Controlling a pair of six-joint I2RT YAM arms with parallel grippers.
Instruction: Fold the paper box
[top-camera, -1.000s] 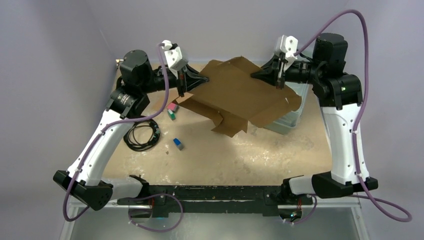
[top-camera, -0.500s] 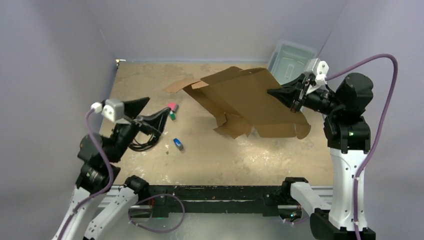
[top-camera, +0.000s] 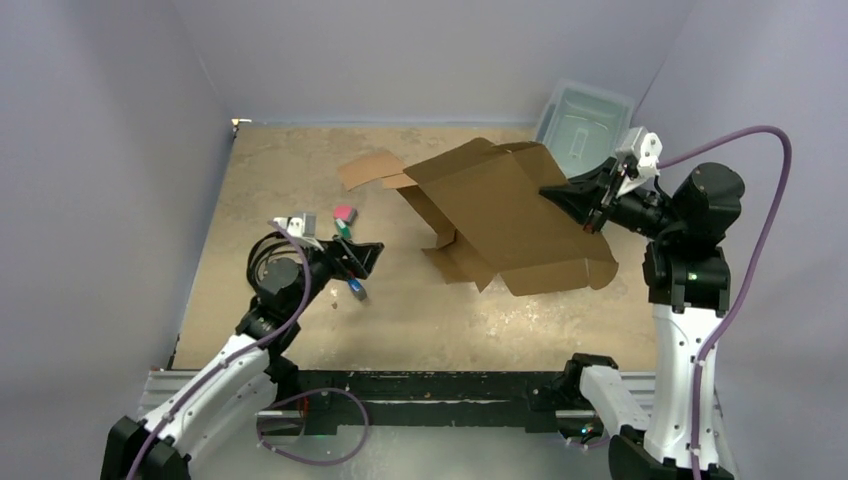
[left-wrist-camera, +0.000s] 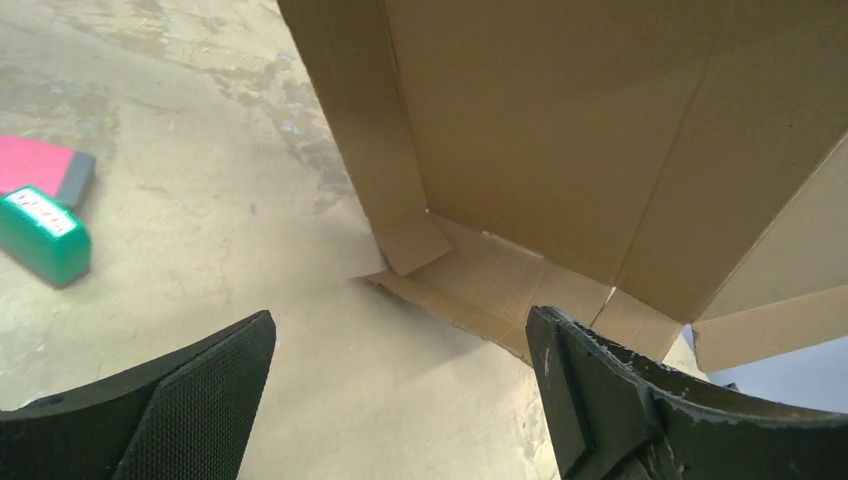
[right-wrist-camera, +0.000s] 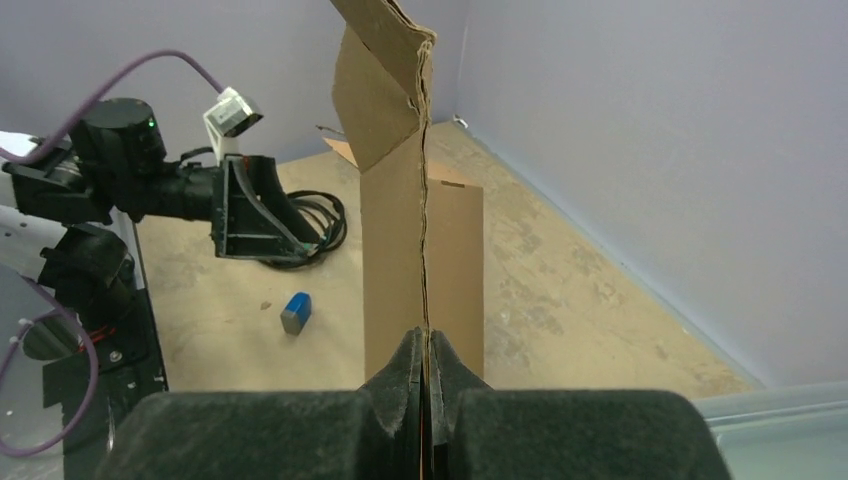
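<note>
One paper box (top-camera: 510, 215) pinched by right end effector (right-wrist-camera: 428, 350), left end effector (left-wrist-camera: 395, 335) open, empty, one blue block (right-wrist-camera: 296, 312)

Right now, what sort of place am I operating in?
Probably a robot lab test cell: bare lilac walls enclose a scuffed tabletop, with two arms mounted on a rail at its edge.

The left arm (top-camera: 215, 370) and the right arm (top-camera: 680, 350) share white link shells and black joint housings, and each trails a purple cable (top-camera: 762, 129) to a small white camera block (top-camera: 640, 148) at the wrist. The jaws are black with fine grid-textured pads (left-wrist-camera: 200, 420) inside; a green light (top-camera: 692, 273) glows on the right arm's black housing.
</note>
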